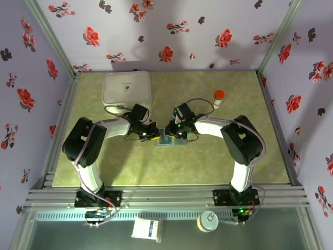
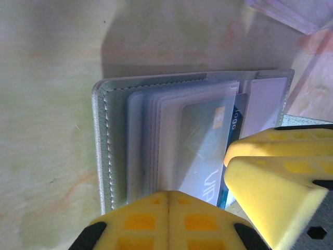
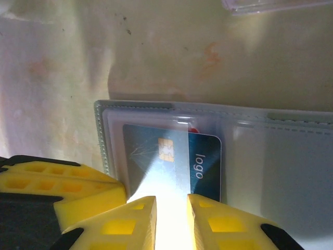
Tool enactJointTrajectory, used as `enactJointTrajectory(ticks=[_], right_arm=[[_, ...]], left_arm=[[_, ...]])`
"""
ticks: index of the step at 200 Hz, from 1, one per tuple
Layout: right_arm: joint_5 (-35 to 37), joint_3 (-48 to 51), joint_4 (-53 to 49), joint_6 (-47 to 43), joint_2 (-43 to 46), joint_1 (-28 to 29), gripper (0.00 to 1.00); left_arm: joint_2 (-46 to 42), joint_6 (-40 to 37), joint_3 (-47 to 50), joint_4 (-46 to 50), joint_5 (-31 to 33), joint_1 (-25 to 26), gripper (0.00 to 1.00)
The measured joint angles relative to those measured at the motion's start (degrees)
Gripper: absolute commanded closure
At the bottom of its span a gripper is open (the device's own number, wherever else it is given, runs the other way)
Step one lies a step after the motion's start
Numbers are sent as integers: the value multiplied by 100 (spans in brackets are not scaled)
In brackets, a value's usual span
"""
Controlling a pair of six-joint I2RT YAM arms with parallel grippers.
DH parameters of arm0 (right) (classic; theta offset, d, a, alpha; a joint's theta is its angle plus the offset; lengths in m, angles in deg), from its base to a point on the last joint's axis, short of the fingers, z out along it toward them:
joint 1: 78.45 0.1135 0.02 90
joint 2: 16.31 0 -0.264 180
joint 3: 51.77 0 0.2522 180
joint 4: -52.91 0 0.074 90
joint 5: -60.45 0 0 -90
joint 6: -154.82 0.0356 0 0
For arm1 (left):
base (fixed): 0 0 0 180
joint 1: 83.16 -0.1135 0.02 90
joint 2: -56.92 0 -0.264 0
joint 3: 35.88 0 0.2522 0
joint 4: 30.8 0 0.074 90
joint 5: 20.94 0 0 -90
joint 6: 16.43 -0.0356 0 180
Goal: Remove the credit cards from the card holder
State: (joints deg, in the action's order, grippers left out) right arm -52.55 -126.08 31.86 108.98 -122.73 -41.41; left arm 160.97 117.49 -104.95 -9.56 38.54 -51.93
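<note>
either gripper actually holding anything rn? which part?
Cannot be told. Left gripper is shut, tips at the near edge of the holder. Right gripper straddles the near end of the blue card, jaws slightly apart; glare hides any grip.

The top camera looked steeply down from six o'clock; both wrist cameras stared closely at one open wallet point(image 2: 110, 151).
</note>
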Motion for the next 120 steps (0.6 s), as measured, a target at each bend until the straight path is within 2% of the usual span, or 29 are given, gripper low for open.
enactJointTrajectory(ticks=[120], right_arm=[[243,-22,-205,-129,195,0,75]], left_arm=[[-17,-66,11,2,2,-33,100]])
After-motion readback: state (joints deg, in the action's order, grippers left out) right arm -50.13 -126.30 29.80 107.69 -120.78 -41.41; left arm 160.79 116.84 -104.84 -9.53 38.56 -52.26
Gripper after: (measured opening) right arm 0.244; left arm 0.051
